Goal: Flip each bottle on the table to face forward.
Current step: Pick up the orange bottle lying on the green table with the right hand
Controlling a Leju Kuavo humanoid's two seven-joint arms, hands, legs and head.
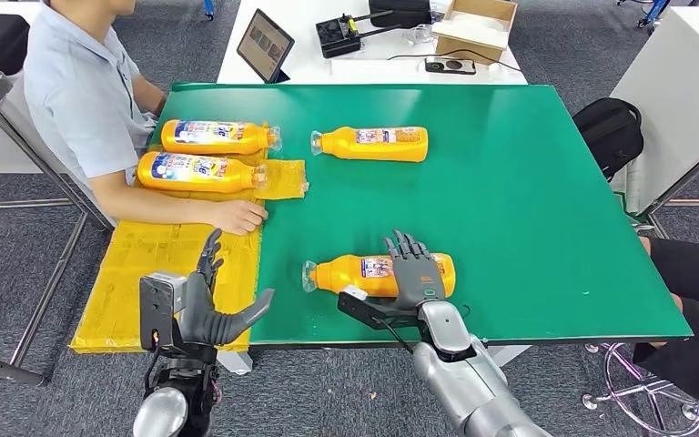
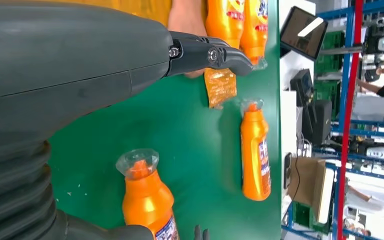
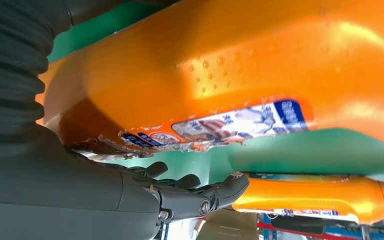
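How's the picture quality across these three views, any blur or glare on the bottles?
Head view: sharp and evenly lit, with soft shadows under the bottles on the green table. Left wrist view: the left hand up close is soft, and the far bottle looks slightly smeared. Right wrist view: the near bottle is very close and blurred, with bright glare patches on its orange surface.

I can't read any text here. The near orange bottle (image 1: 378,272) carries a label (image 3: 240,122) in blue, white and red, but its print is too blurred for me to make out. The far bottle (image 1: 370,143) and the two bottles (image 1: 205,153) beside the person have blue-and-white labels whose characters are too small. The tablet (image 1: 264,45) screen shows me nothing legible.
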